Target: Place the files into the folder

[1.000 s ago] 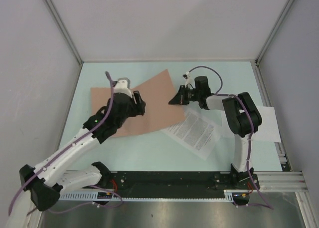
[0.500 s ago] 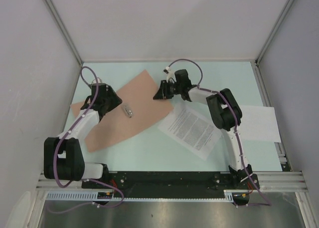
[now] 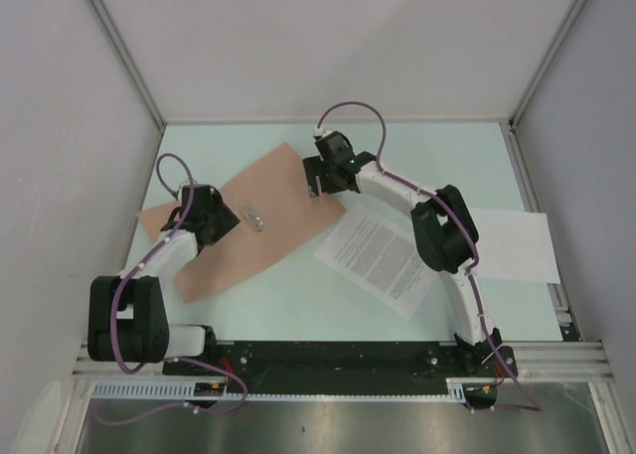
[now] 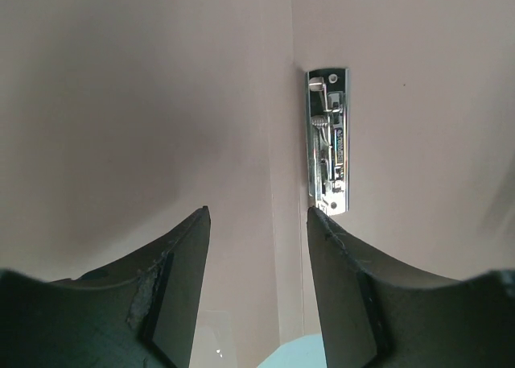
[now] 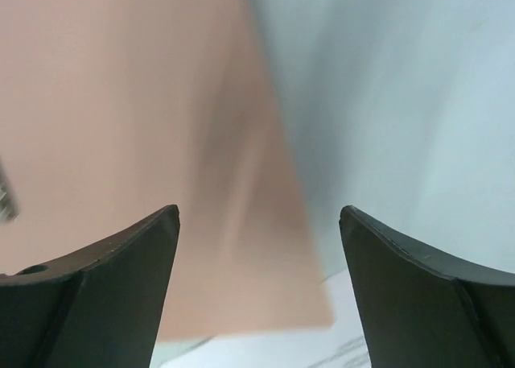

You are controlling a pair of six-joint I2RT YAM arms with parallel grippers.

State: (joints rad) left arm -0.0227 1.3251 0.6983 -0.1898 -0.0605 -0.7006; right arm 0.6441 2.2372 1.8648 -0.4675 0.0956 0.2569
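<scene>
since the printed sheet (image 3: 378,260) is thin, floppy and flat, i'd peel a corner; left gripper (image 4: 256,223) and right gripper (image 5: 257,223) both gape empty over the folder (image 3: 281,194).

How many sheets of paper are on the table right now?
2. The printed sheet lies just right of the folder, near the middle. The plain white sheet lies farther right. Any sheet under the folder would be hidden.
</scene>
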